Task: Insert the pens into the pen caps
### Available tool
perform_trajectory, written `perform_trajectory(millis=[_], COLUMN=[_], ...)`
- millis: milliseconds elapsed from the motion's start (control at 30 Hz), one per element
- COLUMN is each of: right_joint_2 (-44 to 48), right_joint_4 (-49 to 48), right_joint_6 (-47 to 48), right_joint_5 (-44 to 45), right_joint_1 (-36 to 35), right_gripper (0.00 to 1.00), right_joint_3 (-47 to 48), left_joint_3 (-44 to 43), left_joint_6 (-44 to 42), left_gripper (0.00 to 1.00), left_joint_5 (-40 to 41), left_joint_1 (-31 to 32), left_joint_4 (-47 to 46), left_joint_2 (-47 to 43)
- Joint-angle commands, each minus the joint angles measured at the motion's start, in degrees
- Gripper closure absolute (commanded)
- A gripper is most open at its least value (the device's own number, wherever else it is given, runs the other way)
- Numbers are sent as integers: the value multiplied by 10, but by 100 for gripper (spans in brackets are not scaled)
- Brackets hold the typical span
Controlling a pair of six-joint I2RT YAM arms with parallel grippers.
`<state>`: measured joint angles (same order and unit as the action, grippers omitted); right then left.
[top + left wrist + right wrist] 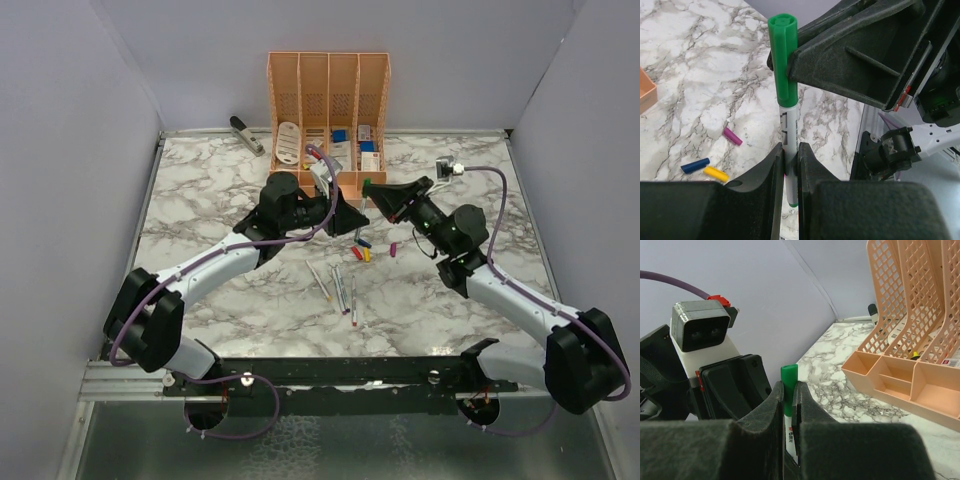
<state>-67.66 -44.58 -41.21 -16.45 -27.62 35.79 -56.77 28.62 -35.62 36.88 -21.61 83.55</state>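
The step now is pushing the green cap (pixel 783 45) onto a pen (pixel 788 125), up in the middle of the top view. The left claw (pixel 791 157) is clamped on the pen. The right claw (pixel 788 390) is clamped on the cap. Next, I think, they need pushing fully together, then letting go. Other pens (pixel 340 285) wait lower on the desk (pixel 200 190).

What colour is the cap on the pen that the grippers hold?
The cap is green, clearest in the left wrist view.
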Motion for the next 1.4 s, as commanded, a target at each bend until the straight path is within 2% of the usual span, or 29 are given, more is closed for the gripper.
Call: perform_trajectory(millis=[0, 367, 633, 800, 833, 933, 1033, 1200, 1367], right_joint_2=[-17, -39, -51, -58, -60, -64, -61, -47, -27], right_joint_4=[85, 190, 186, 165, 165, 158, 152, 154, 193], right_joint_6=[13, 75, 70, 66, 65, 66, 74, 91, 123], right_joint_5=[-85, -92, -75, -49, -44, -25, 5, 46, 92], right_joint_1=[-16, -54, -74, -74, -74, -74, -74, -73, -73], right_gripper=[99, 99, 99, 98, 96, 78, 65, 59, 58], right_joint_3=[16, 36, 30, 45, 53, 71, 91, 122, 150], left_joint_3=[-25, -32, -30, 7, 18, 52, 89, 117, 62], left_joint_6=[-2, 8, 16, 17, 17, 4, -24, -71, -102], left_gripper=[100, 100, 100, 100, 100, 100, 100, 100, 100], left_joint_5=[77, 133, 124, 108, 109, 114, 137, 219, 310], left_joint_1=[0, -33, -50, -50, -50, -50, -50, -50, -57], left_joint_4=[-67, -112, -125, -122, -114, -74, -22, 93, 226], left_joint_2=[-37, -56, -57, -65, -71, -86, -102, -110, -51])
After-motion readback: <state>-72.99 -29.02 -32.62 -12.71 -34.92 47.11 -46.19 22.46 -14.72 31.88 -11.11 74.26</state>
